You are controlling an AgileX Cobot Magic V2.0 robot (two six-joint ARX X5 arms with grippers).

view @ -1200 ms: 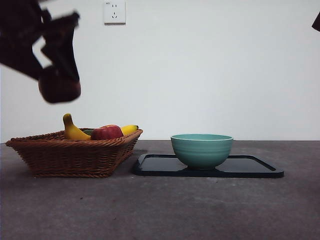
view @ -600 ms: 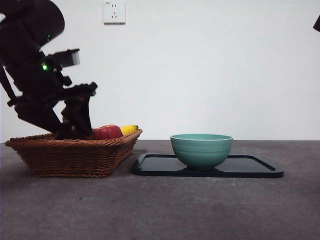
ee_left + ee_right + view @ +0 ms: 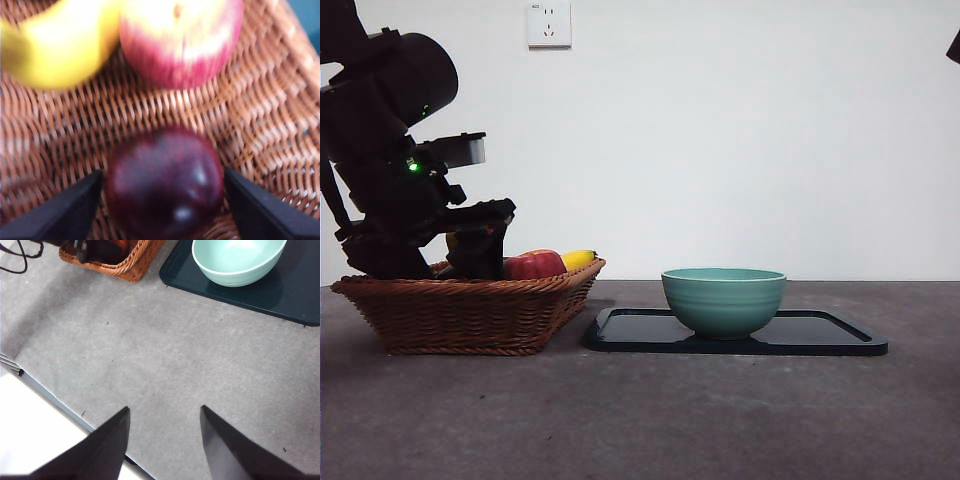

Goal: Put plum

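The plum (image 3: 165, 190), dark purple and glossy, lies on the floor of the wicker basket (image 3: 260, 110). My left gripper (image 3: 163, 175) is down inside the basket (image 3: 470, 310), at its left part in the front view (image 3: 475, 262). Its two jaws are opening away from the plum's sides. In the front view the plum is hidden behind the gripper and the basket rim. A red apple (image 3: 180, 40) and a banana (image 3: 60, 45) lie just beyond the plum. My right gripper (image 3: 162, 415) is open and empty above the bare table near its front edge.
A teal bowl (image 3: 723, 300) stands on a dark tray (image 3: 820, 335) to the right of the basket. The apple (image 3: 532, 266) and the banana tip (image 3: 578, 259) show above the basket rim. The waiting arm shows as a black tip at the top right corner (image 3: 953, 45).
My left gripper came down with the plum from high above the basket's left side into the basket. It has settled a little lower since half a second ago.
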